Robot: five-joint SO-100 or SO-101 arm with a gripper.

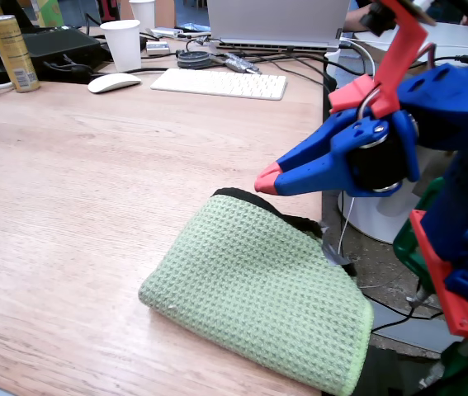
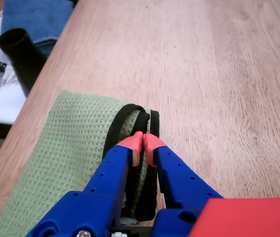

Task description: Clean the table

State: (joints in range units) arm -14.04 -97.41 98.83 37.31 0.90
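Observation:
A folded green waffle-weave cloth (image 1: 258, 293) with a black edge band (image 2: 140, 118) lies at the right edge of the light-brown wood-grain table (image 1: 93, 190). My blue gripper (image 1: 267, 180) with red fingertips (image 2: 136, 143) hovers above the cloth's far black-trimmed end, apart from it. In the wrist view the gripper (image 2: 142, 142) is shut, its two tips pressed together with nothing between them, and the table (image 2: 219, 74) stretches ahead.
At the table's far end stand a white keyboard (image 1: 219, 83), a white mouse (image 1: 113, 82), a paper cup (image 1: 122, 44), a gold can (image 1: 13, 53) and a laptop (image 1: 279, 23). The table edge runs under the cloth's right part. A black tube (image 2: 21, 52) stands beyond the edge.

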